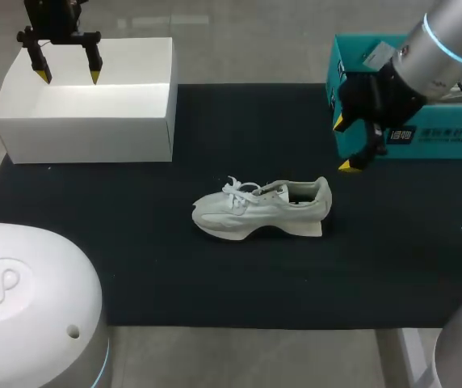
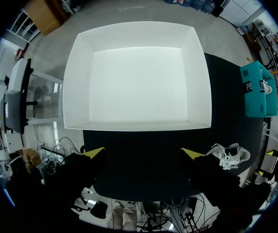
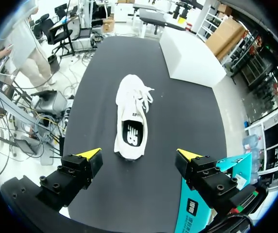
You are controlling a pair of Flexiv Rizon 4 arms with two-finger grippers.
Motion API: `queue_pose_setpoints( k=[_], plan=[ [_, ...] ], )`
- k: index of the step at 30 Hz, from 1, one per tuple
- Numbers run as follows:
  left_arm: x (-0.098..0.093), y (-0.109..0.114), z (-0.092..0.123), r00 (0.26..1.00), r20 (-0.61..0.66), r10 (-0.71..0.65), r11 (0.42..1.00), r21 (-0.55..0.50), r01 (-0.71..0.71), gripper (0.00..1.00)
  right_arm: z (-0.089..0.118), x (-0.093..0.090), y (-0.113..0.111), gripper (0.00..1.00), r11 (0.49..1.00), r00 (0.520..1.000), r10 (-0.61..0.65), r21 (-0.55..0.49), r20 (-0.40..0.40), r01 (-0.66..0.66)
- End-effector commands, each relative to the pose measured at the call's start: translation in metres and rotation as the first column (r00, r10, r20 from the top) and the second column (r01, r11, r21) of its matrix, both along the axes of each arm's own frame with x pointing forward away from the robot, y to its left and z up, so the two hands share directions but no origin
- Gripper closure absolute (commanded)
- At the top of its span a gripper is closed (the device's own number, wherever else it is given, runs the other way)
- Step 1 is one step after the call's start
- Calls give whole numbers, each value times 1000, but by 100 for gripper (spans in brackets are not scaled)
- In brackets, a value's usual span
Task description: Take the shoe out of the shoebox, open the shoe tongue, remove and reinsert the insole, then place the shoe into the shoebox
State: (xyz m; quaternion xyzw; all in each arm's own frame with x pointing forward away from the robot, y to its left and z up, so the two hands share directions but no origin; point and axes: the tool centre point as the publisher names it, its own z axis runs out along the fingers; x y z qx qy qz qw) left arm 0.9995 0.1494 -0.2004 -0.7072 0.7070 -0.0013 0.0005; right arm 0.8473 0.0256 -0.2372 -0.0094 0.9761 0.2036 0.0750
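My right hand (image 1: pixel 344 144) hangs wide open with nothing in it, just in front of the teal box (image 1: pixel 457 148). Ahead of it the white shoe (image 1: pixel 262 208) sits upright on the counter's black mat (image 1: pixel 134 242), heel toward that hand. My left hand (image 1: pixel 64 77), also spread wide and empty, hovers over the open white shoebox (image 1: pixel 86 121), well apart from the shoe.

A teal cardboard box (image 1: pixel 443 149) carries dark printed characters along its side, too small to make out. The dark insole (image 3: pixel 130 134) inside the white lace-up shoe (image 3: pixel 130 99) bears a white logo. A rounded white robot housing (image 1: pixel 29 323) shows an embossed swirl emblem.
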Motion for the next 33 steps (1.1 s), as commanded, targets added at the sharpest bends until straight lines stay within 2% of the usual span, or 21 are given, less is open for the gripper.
queue_pose_setpoints(
  k=[1, 11, 18, 25, 33],
  plan=[
    [0, 0, 0, 1000, -1, 0, 1000, 1, 0, 0, -2, -1, -2, 0, 1000, 1000, 3, 24, 5, -3],
    [0, 0, 0, 1000, -1, 0, 1000, 1, 0, 0, -6, -3, -5, 0, 999, 1000, 13, 42, 10, -14],
    [0, 0, 0, 1000, -1, 0, 1000, 1, 0, 0, -36, -11, -12, 0, 993, 999, -1, 116, -49, 7],
    [0, 0, 0, 1000, -1, 0, 1000, 1, 0, 0, -63, -14, -13, 0, 991, 995, -9, 131, -103, 23],
    [0, 0, 0, 1000, -1, 0, 1000, 1, 0, 0, -94, -27, -23, 0, 986, 987, -66, 144, -147, 87]
  ],
)
